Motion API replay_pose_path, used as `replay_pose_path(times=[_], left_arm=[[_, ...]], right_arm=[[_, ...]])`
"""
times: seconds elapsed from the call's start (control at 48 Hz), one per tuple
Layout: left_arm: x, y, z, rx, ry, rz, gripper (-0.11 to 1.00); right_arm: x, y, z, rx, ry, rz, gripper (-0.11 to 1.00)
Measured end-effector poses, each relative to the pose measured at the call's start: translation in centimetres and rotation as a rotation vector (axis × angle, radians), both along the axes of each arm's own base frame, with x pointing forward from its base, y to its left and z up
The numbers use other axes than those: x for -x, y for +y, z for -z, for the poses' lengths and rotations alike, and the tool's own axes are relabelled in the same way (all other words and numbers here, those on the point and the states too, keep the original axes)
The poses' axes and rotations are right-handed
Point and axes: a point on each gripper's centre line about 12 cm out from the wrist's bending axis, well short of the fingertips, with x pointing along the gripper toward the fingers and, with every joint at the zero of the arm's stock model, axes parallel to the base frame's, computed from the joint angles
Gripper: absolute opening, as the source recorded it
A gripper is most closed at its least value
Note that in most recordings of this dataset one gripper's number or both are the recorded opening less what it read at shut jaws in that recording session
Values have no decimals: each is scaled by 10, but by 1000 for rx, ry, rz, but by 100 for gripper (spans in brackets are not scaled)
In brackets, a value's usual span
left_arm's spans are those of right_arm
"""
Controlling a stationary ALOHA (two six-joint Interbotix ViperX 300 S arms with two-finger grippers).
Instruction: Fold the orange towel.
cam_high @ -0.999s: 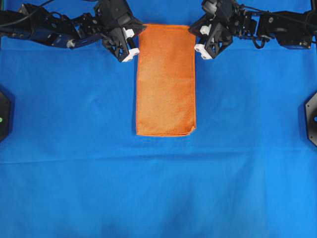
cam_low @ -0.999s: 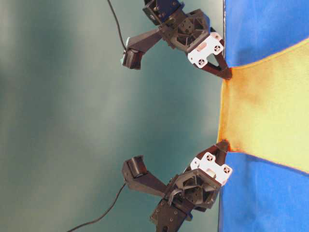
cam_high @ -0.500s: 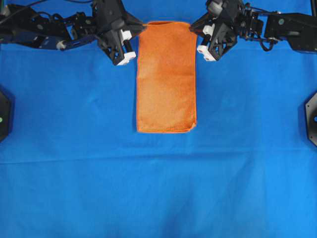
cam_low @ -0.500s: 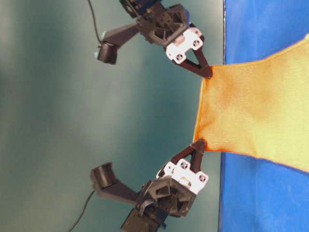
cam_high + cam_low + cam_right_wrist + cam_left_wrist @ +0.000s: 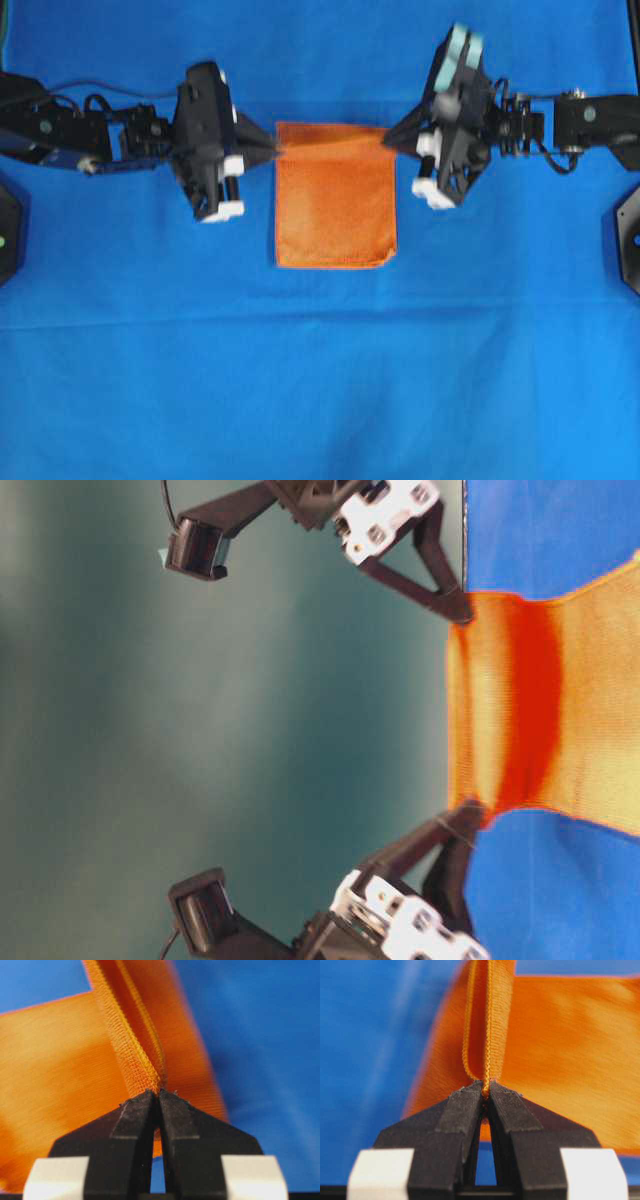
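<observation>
The orange towel (image 5: 335, 205) lies on the blue cloth as a folded strip, its far end lifted and carried over the near part. My left gripper (image 5: 277, 148) is shut on the towel's left far corner, and my right gripper (image 5: 386, 142) is shut on the right far corner. In the left wrist view the hem of the orange towel (image 5: 555, 1045) is pinched at the tips of the left gripper (image 5: 485, 1091). The right wrist view shows the right gripper (image 5: 155, 1093) clamped on the doubled edge of the orange towel (image 5: 55, 1065). From table level the orange towel (image 5: 580, 690) curves up between both grippers.
A large blue cloth (image 5: 320, 380) covers the whole table. Black fixtures sit at the left edge (image 5: 8, 230) and the right edge (image 5: 630, 235). Both arms reach in from the sides at the far half of the table.
Both grippers have lifted the towel's far end and carried it toward the near end. The visible orange area is now shorter, with the far part doubling over the rest.
</observation>
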Motion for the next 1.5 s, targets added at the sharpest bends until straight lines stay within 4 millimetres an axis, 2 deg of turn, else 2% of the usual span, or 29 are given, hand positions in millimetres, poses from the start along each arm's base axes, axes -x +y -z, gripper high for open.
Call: replay_pose_path(times=[0.187, 0.354, 0.604, 1.082, 1.124, 1.166, 1.27, 1.291, 1.332, 1.395, 1.499], left_arm=[[-3, -38, 8, 20, 39, 99, 3], [-4, -58, 23, 55, 79, 130, 3], [-7, -60, 57, 74, 151, 124, 3], [-8, -65, 57, 73, 136, 137, 3], [-8, -65, 57, 73, 136, 136, 7], [-8, -65, 57, 73, 136, 137, 14], [-7, -66, 57, 73, 144, 139, 42], [-7, -66, 55, 73, 146, 140, 50], [-6, -66, 51, 74, 144, 140, 62], [-4, -69, 41, 74, 140, 147, 74], [2, -72, 23, 67, 139, 163, 69]], right_arm=[[1, 27, 8, -39, 27, -45, 3], [1, 45, 21, -79, 61, -69, 3], [-2, 52, 50, -111, 127, -79, 3], [-3, 56, 52, -120, 120, -87, 3], [-3, 56, 52, -119, 118, -88, 6], [-3, 57, 51, -121, 118, -87, 16], [-3, 58, 52, -117, 124, -92, 47], [-3, 59, 51, -113, 128, -96, 54], [-3, 60, 50, -111, 132, -99, 62], [-1, 64, 46, -105, 135, -106, 60], [1, 68, 30, -87, 120, -117, 53]])
